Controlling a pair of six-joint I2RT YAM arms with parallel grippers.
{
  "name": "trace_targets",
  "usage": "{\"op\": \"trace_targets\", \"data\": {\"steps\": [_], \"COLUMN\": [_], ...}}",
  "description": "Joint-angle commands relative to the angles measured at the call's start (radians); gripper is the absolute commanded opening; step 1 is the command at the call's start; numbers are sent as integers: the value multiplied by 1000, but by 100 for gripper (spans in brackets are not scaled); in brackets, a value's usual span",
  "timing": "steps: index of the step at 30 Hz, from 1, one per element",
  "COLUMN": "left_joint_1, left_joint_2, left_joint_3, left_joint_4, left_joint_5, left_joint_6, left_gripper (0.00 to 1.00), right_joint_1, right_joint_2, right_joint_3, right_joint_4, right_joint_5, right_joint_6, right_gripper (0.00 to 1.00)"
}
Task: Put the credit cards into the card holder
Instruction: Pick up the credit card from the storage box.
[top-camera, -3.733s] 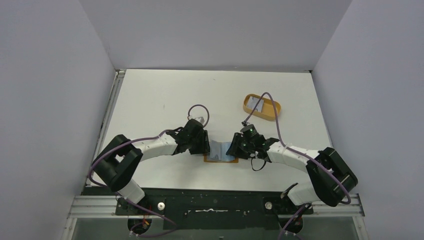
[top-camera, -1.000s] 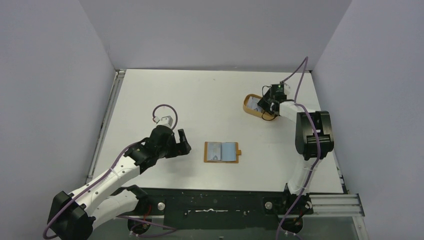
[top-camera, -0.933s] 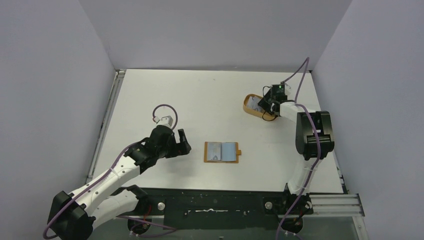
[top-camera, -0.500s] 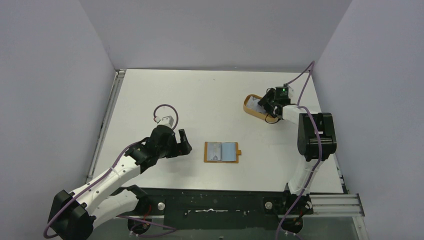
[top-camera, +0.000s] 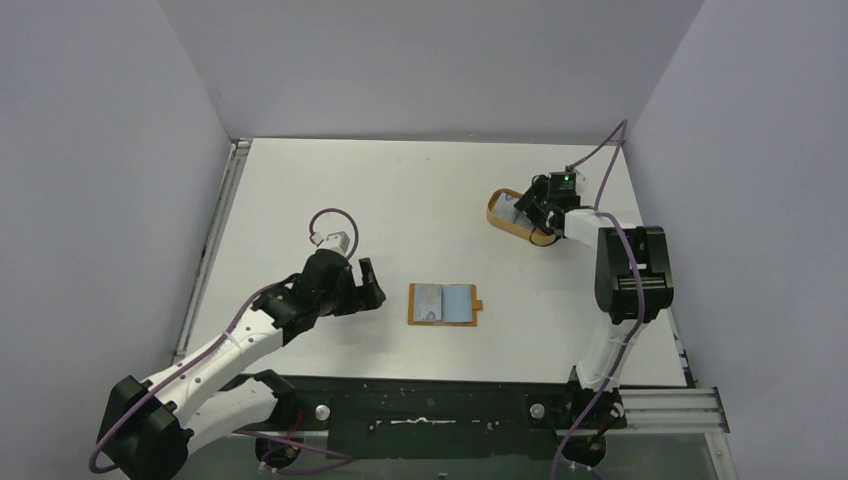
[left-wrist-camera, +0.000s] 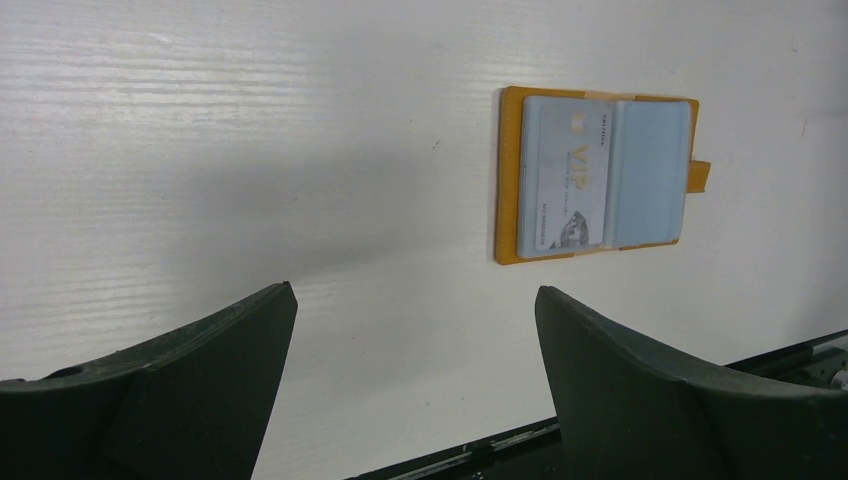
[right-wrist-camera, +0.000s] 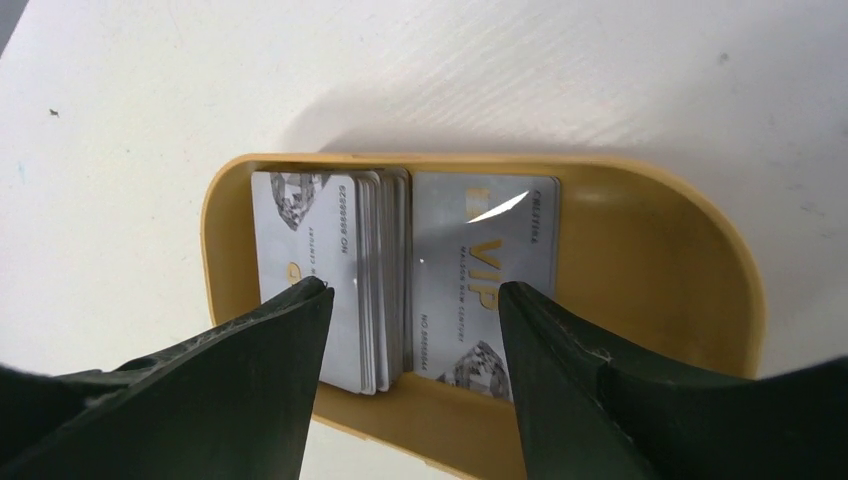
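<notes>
right gripper (right-wrist-camera: 415, 290) has swung from card holder (top-camera: 444, 303) to credit cards (right-wrist-camera: 330, 240), gaping empty; left gripper (left-wrist-camera: 415, 292) backed off, spread wide.

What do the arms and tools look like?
The left arm and right arm have white links and black joints, with purple cables. The left tool and right tool are black with broad tapered fingers. A green light marks the right wrist.
</notes>
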Motion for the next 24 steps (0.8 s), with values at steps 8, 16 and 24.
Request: {"op": "trace_targets", "data": {"steps": [8, 16, 24], "left_joint_1": [5, 5, 5], "left_joint_2": [-2, -3, 8], "left_joint_3": [19, 25, 28], "left_joint_4": [59, 53, 50], "left_joint_5": [15, 17, 20], "left_joint_6": [-5, -3, -1], "left_gripper": [89, 89, 89], "right_joint_1": [55, 60, 67], "right_joint_2": [-72, 2, 48], "right_joint_3": [73, 133, 174], "right_joint_4": [17, -71, -122], "right_joint_5": [27, 33, 36], "right_joint_6": [-9, 7, -8], "right_gripper": [62, 62, 62]}}
